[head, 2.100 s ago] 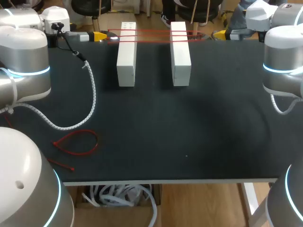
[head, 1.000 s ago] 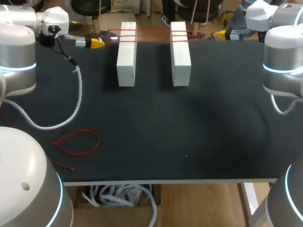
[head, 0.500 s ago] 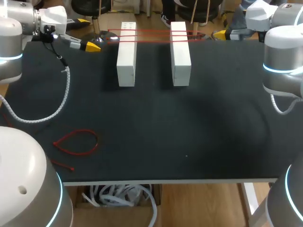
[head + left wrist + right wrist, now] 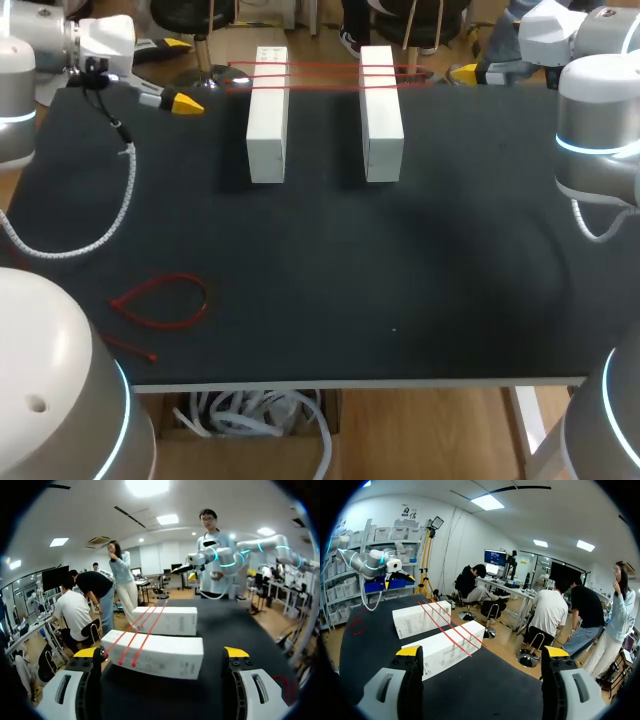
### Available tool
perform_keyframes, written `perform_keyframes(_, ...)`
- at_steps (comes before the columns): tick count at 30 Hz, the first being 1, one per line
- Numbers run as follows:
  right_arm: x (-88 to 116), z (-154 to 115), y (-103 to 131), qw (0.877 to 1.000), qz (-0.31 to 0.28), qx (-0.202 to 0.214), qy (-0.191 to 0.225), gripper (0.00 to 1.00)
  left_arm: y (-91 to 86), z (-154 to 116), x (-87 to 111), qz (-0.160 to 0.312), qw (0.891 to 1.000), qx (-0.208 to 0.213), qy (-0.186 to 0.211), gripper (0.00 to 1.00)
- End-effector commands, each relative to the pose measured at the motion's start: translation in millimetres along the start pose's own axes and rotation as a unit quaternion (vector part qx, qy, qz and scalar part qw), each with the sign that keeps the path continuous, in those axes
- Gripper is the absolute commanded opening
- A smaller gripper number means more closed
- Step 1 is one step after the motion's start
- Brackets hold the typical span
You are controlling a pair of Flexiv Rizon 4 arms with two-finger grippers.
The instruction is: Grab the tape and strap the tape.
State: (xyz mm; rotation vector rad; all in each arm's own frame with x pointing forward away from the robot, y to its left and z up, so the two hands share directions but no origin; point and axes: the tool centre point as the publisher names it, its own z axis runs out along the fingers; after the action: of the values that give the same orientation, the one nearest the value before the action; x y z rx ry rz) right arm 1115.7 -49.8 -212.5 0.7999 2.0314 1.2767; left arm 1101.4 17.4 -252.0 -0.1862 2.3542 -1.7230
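Head view, table (image 4: 400, 280): black, arms entered at both far corners.
Boxes: white left box (image 4: 267, 115) and right box (image 4: 381, 115), laid parallel near far edge.
Left gripper (image 4: 161, 652): spread wide, nothing held, boxes ahead.
Right gripper (image 4: 482, 651): spread wide, nothing held.
Tape (image 4: 325, 72): red, stretched across both boxes' far ends.
Loose tape loop (image 4: 160, 300): red, seen at near left, well apart from boxes.

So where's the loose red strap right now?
Head view: the loose red strap lies at the table's front-left, well in front of the left white box.
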Motion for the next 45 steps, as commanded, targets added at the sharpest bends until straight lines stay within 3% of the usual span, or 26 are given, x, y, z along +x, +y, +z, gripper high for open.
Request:
perform_keyframes(1, 1, 0, -2, 1.000, 0.000, -0.006, -0.001, 1.00, 21.1, 7, -10.4, 0.000, 0.999, 0.039, 0.005, 1.00)
perform_keyframes(4, 1, 0, -2, 1.000, 0.000, -0.006, -0.001, 1.00, 27.5, 10, -15.4, -0.007, 0.999, 0.053, 0.010, 1.00)
perform_keyframes(5, 1, 0, -2, 1.000, 0.000, -0.006, -0.001, 1.00, 29.6, 11, -16.6, -0.009, 0.998, 0.057, 0.011, 0.96)
perform_keyframes(7, 1, 0, -2, 1.000, 0.000, -0.006, -0.001, 1.00, 32.5, 12, -19.5, -0.009, 0.998, 0.060, 0.016, 0.82)
perform_keyframes(10, 1, 0, -2, 1.000, 0.000, -0.006, -0.001, 1.00, 36.1, 13, -24.1, -0.008, 0.998, 0.063, 0.022, 0.51)
perform_keyframes(14, 1, 0, -2, 1.000, 0.000, -0.006, -0.001, 1.00, 41.5, 14, -32.7, -0.006, 0.997, 0.069, 0.033, 0.47)
perform_keyframes(16, 1, 0, -2, 1.000, 0.000, -0.006, -0.001, 1.00, 43.7, 14, -38.1, -0.005, 0.997, 0.069, 0.040, 0.40)
perform_keyframes(24, 1, 0, -2, 1.000, 0.000, -0.006, -0.001, 1.00, 53.3, 20, -57.7, -0.001, 0.995, 0.079, 0.065, 0.36)
perform_keyframes(29, 1, 0, -2, 1.000, 0.000, -0.006, -0.001, 1.00, 57.1, 26, -67.9, 0.002, 0.993, 0.086, 0.079, 0.41)
perform_keyframes(34, 1, 0, -2, 1.000, 0.000, -0.006, -0.001, 1.00, 58.9, 33, -73.8, 0.005, 0.992, 0.091, 0.083, 0.35)
perform_keyframes(38, 1, 0, -2, 1.000, 0.000, -0.006, -0.001, 1.00, 59.5, 37, -76.3, 0.008, 0.992, 0.093, 0.085, 0.22)
perform_keyframes(45, 1, 0, -2, 1.000, 0.000, -0.006, -0.001, 1.00, 57.6, 47, -80.4, 0.017, 0.991, 0.098, 0.091, 0.27)
